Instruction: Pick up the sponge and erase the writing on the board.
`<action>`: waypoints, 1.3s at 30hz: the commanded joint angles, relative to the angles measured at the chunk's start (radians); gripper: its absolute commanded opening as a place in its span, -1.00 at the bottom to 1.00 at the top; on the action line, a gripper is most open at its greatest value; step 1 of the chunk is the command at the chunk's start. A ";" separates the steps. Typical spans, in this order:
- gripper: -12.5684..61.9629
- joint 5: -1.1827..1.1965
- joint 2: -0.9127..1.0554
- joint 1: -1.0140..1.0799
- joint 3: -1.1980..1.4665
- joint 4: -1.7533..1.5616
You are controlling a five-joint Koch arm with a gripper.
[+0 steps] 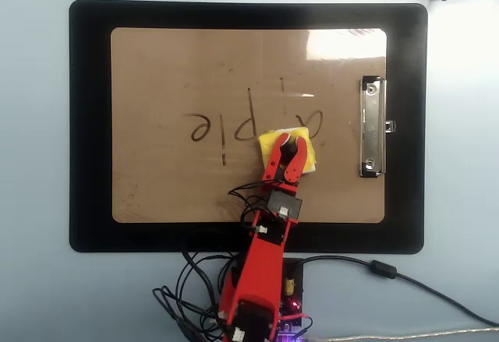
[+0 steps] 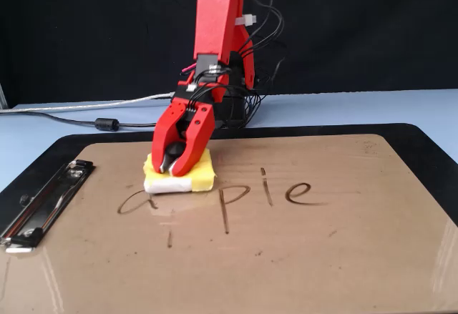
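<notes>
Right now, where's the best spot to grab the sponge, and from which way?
Probably from straight above, across its middle. The sponge lies flat on the board, so its two opposite side edges are free and its soft body squeezes easily between the jaws. The gripper already pinches it that way, tilted down from the arm's side. A grip near a corner would likely let it twist while wiping.

Hobby bench: bare circuit board (image 1: 284,295), loose cables (image 1: 187,287), black backdrop (image 2: 358,28).

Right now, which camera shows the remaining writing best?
The overhead view: the writing lies flat and unforeshortened, though upside down. The fixed view shows it upright but slanted, with the sponge beside the first letter.
</notes>
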 commanded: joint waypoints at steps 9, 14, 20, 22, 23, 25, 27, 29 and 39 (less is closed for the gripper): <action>-0.88 -0.005 -0.508 0.075 -0.658 0.117; -0.88 -0.005 -0.100 0.129 -0.227 0.115; -0.88 -0.005 -0.114 0.126 -0.204 0.114; -0.88 -0.006 -0.259 0.121 -0.370 0.112; -0.88 -0.006 -0.316 0.120 -0.451 0.112; -0.88 -0.006 -0.403 0.118 -0.578 0.114; -0.88 -0.006 -0.400 0.112 -0.552 0.114; -0.88 -0.006 -0.299 0.110 -0.367 0.092; -0.88 -0.092 -0.364 0.020 -0.433 0.061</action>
